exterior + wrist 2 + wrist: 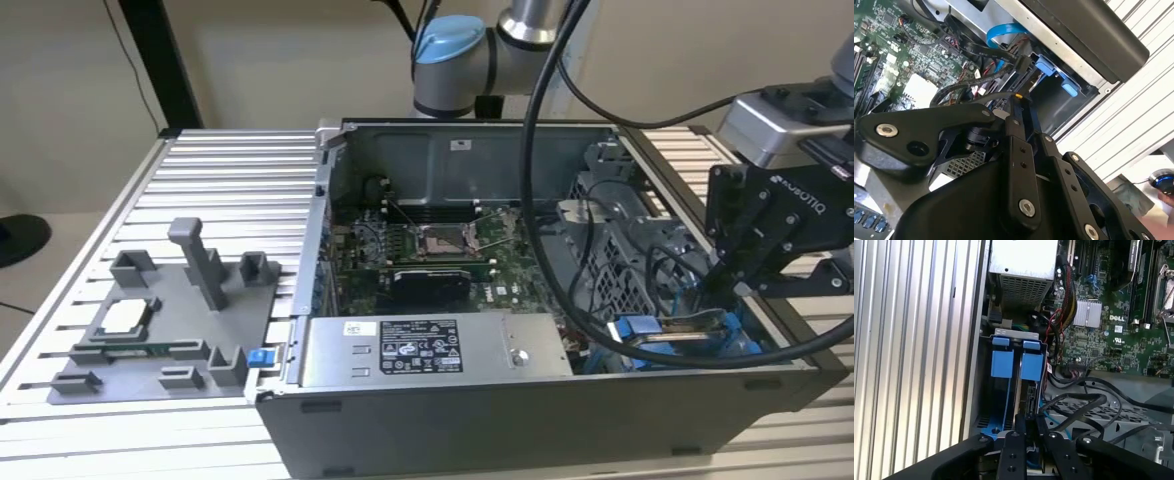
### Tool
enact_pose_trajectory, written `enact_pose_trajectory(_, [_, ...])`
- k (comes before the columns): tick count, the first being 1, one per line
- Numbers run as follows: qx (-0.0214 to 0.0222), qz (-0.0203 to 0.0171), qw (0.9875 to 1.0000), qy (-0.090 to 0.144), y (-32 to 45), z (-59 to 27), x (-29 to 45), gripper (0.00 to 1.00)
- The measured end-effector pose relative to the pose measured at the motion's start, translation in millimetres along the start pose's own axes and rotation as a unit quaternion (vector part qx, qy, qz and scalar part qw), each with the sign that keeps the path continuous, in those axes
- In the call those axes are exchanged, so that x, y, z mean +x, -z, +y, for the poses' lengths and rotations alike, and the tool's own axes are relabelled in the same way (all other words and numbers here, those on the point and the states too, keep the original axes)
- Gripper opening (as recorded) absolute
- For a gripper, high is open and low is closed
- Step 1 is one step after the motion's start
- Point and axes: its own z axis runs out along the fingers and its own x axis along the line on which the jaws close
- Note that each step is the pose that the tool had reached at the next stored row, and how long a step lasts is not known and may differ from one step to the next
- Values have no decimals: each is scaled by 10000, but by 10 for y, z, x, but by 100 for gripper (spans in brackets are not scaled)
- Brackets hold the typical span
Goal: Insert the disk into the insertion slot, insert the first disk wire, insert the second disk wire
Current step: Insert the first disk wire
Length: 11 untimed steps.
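The table (227, 175) is ribbed bare aluminium with a matt silver finish. The computer case (534, 420) is smooth, grey-painted sheet metal. Inside it, the power supply box (541, 338) is dull bare steel with 2 glossy paper labels. The disk (1003, 363) has a smooth, bright blue plastic frame. The end effector (1027, 421) is matt black with shiny steel screw heads. The fixture plate (147, 340) is matt grey plastic.

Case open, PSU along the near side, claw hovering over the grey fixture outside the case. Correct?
One thing is off: the claw is not over the grey fixture. The exterior view shows it down inside the case, by the blue-framed disk at the exterior view's right. Case open and power supply along the near side are correct.
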Motion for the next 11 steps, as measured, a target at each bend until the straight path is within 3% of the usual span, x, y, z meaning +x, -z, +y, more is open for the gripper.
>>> enact_pose_trajectory(7, [0,2,10000,-1,-54,-14,3,0])
enact_pose_trajectory(11, [-26,7,10000,-1,-77,-15,5,0])
